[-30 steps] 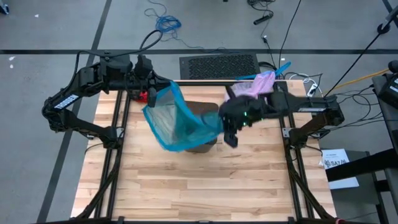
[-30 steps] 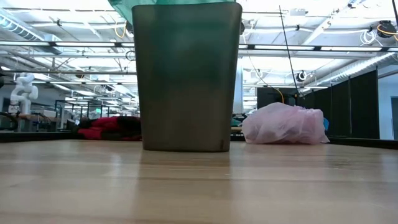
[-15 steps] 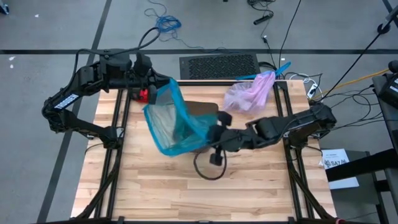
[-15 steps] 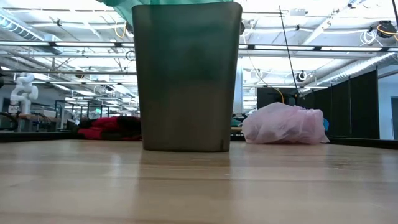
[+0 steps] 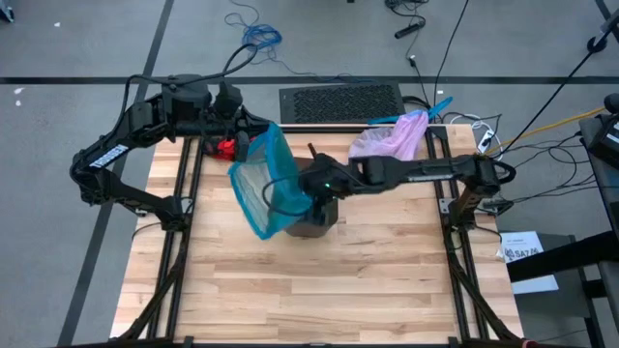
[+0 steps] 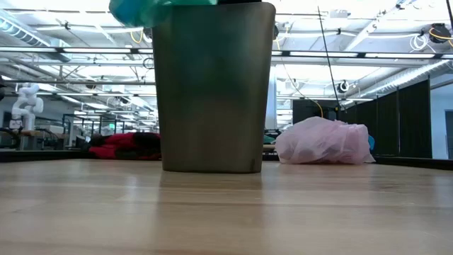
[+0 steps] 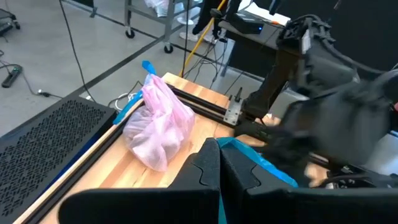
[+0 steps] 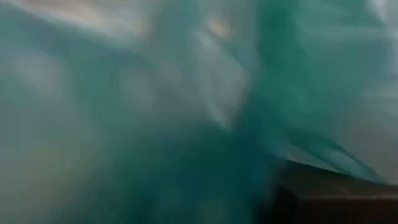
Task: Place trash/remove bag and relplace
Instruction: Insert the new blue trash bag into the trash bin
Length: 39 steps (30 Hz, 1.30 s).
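You're mid-relining: left gripper (image 5: 253, 142) pinches the teal bag (image 5: 263, 184) at 10 o'clock of the bin (image 6: 212, 85), right gripper (image 5: 308, 184) pressed shut; next, pull the mouth over the rim

- No fully legible text, label, brand or number in any view.
- White sheet (image 5: 527, 253) on the floor beside the worktop: dark print, only partly readable.

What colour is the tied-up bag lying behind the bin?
The thin see-through plastic bag is pale lilac-pink. It shows best in the left wrist view.
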{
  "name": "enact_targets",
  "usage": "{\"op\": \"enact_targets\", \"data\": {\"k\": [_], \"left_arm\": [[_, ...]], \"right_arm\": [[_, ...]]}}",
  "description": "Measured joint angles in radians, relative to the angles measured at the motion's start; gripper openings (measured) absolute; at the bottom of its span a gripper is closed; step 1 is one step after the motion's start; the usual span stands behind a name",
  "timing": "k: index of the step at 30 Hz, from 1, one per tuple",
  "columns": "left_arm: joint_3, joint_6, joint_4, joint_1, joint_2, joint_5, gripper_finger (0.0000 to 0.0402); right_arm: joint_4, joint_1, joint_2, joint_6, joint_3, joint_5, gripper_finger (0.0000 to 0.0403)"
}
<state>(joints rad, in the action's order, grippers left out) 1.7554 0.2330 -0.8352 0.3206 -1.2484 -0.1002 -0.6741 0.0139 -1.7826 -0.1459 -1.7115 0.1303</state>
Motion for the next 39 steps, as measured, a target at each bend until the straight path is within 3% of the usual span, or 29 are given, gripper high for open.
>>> {"op": "enact_targets", "data": {"k": [8,13,29,34,39], "left_arm": [[0.0,0.022,-0.004,0.0,0.0,-0.027,0.0],[0.0,0.024,-0.024,0.0,0.0,-0.03,0.0],[-0.001,0.046,-0.006,-0.01,-0.021,-0.031,0.0],[-0.001,0.043,-0.002,-0.01,-0.021,-0.031,0.0],[-0.001,0.041,-0.003,-0.01,-0.021,-0.031,0.0]], "right_arm": [[-0.127,-0.088,-0.039,-0.072,0.0,-0.137,0.0],[-0.232,-0.091,-0.053,-0.11,0.0,-0.137,0.0],[-0.211,-0.082,-0.052,-0.262,0.0,-0.388,0.0],[-0.215,-0.082,0.0,-0.3,-0.02,-0.399,0.0006],[-0.309,-0.082,0.043,-0.303,-0.101,-0.399,0.0037]]}}
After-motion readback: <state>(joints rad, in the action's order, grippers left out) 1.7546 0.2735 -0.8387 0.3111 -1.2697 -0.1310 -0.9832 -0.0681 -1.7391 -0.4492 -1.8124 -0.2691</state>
